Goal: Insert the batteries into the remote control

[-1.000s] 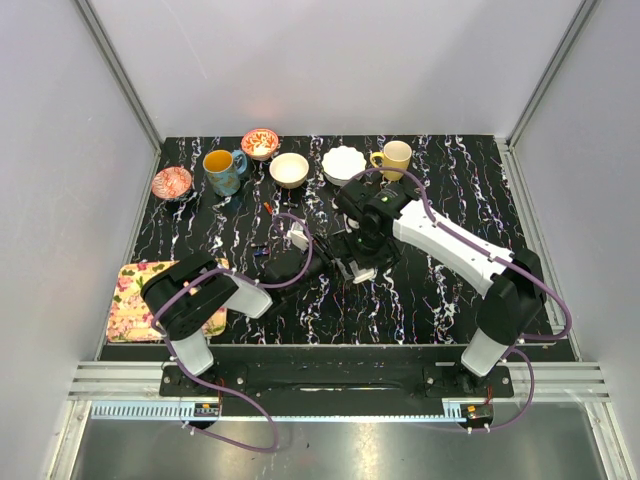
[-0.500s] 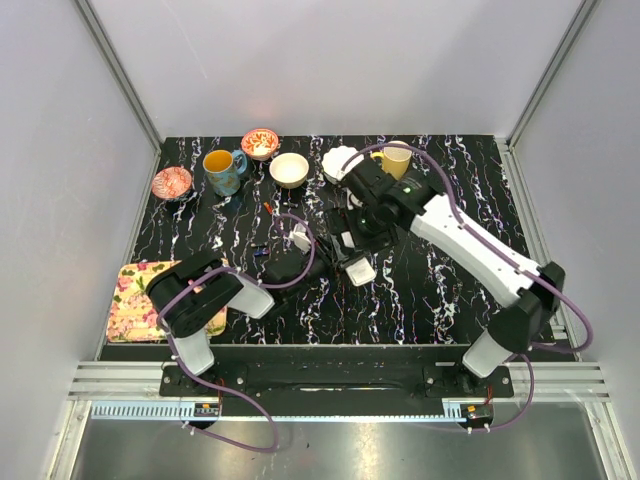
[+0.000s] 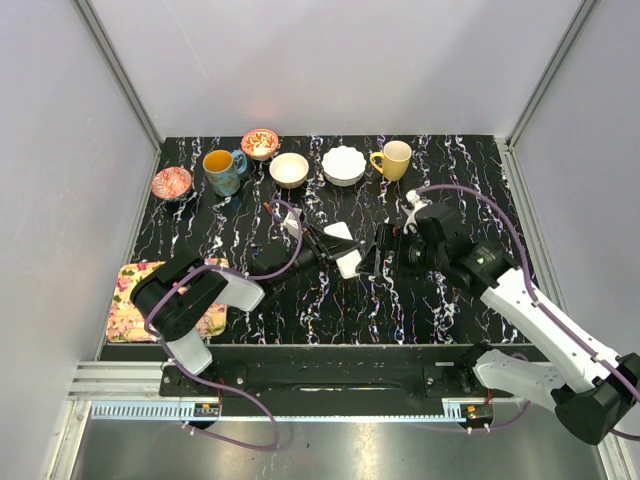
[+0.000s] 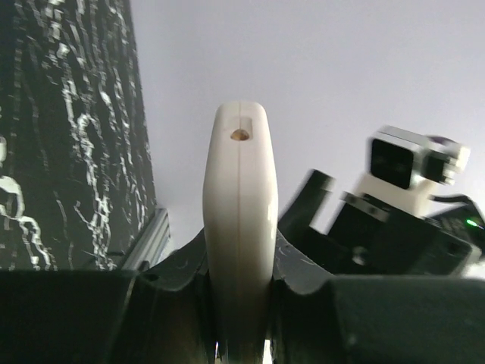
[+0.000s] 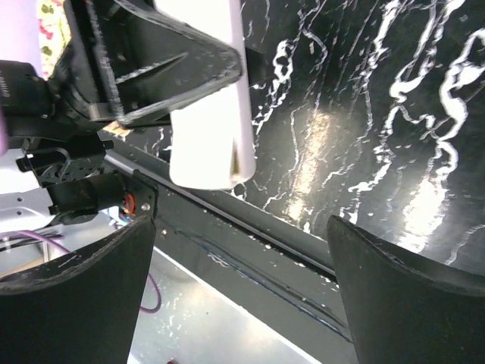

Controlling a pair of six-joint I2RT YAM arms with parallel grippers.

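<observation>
My left gripper (image 3: 330, 248) is shut on the remote control (image 3: 347, 264), a flat white slab held off the black marbled table near its middle. The left wrist view shows the remote control (image 4: 236, 227) edge-on, pinched between both jaws. My right gripper (image 3: 373, 255) hangs just right of it, open wide and apart from it. In the right wrist view the remote control (image 5: 208, 114) sticks out of the left gripper (image 5: 151, 68) beyond my right gripper (image 5: 242, 296), which holds nothing. I cannot make out the batteries in any view.
Along the back stand a red dish (image 3: 172, 182), a teal mug (image 3: 222, 170), a red patterned bowl (image 3: 260, 142), a cream bowl (image 3: 289, 169), a white scalloped bowl (image 3: 343, 165) and a yellow mug (image 3: 394, 158). A floral tray (image 3: 130, 305) lies front left. A small red piece (image 3: 270, 207) lies mid-table.
The right arm rose a little and turned its gripper, which stayed wide open. The left gripper moved the remote control only slightly.
</observation>
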